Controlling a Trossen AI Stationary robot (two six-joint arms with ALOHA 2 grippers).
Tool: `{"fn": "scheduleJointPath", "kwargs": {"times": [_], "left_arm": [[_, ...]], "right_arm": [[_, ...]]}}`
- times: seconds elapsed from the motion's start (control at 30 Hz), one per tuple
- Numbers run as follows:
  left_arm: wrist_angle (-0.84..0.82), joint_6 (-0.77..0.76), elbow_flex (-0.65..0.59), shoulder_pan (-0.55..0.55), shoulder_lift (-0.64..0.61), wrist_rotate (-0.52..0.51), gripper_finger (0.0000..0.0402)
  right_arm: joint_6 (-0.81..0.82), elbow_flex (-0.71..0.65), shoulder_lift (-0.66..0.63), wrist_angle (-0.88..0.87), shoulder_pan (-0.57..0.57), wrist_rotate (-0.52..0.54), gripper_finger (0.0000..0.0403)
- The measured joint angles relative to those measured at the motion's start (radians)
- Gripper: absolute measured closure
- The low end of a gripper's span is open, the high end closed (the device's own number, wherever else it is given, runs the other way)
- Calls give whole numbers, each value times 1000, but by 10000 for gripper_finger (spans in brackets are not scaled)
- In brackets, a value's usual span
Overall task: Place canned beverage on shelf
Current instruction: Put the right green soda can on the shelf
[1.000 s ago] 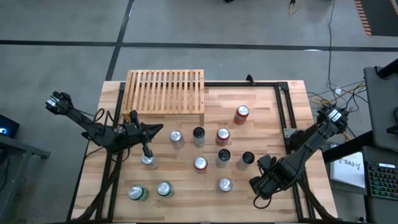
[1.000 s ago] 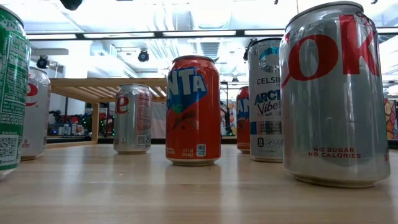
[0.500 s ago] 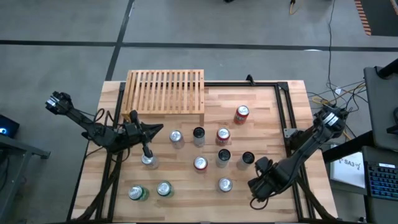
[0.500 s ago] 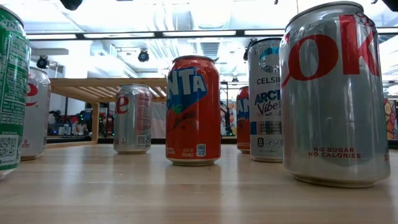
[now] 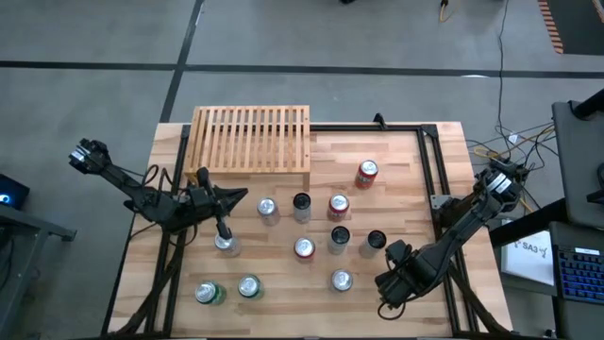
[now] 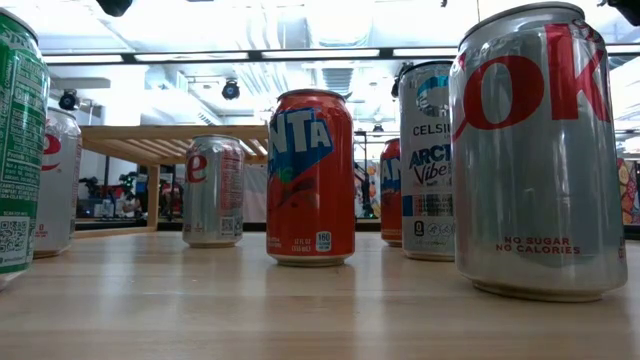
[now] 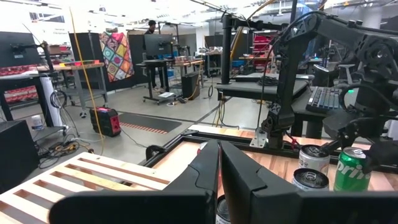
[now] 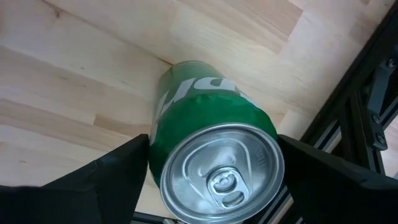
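Observation:
The shelf, a light-wood slatted rack, stands at the table's far left. Several cans stand upright on the table. My right gripper points down at the near right corner and hides its can in the high view. In the right wrist view it is open, one finger on each side of an upright green can that rests on its base on the wood. My left gripper is shut on nothing, level above the table near the shelf's near edge. My right gripper comes from above, its two fingers close beside the green can's upper wall. I cannot tell whether they touch it. The can stands upright on the table.
A silver can stands just below my left gripper. Two more green cans are at the near left. More cans, such as a red one, fill the middle. A black frame rail runs along the right side.
My right gripper has sunk a little, staying over the green can. The cans and my left arm have kept still.

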Motion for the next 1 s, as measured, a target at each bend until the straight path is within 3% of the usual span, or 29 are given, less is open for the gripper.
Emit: {"fn": "scheduleJointPath", "kwargs": {"times": [0.23,0.57,1.0], "left_arm": [[0,0,0,0,0,0,401],[0,0,0,0,0,0,401],[0,-2,0,0,0,35,401]], "right_arm": [[0,-3,-2,0,0,-1,127],[-1,32,-8,-68,0,-33,127],[-18,251,-27,-296,-1,-52,127]]}}
